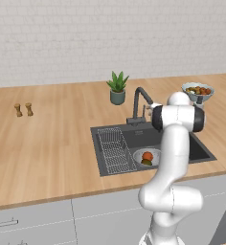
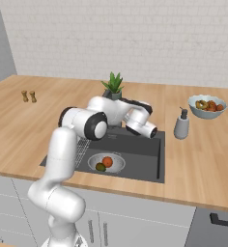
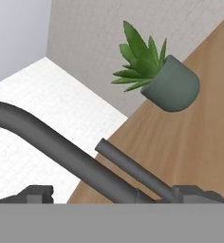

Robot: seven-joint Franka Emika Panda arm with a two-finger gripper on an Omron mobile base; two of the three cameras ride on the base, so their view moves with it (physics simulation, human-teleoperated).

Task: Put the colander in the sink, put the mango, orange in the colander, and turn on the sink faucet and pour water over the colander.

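Nowhere legible text; open gripper (image 3: 118, 194) astride sink faucet (image 3: 61, 152) lever.

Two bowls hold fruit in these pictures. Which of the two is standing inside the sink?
The colander, the shiny silver bowl, sits in the dark sink with two fruits inside. The other, a pale fruit bowl, stands on the wooden counter to the right.

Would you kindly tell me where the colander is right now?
The colander sits inside the sink, right of the wire rack in the left base view, holding two fruits.
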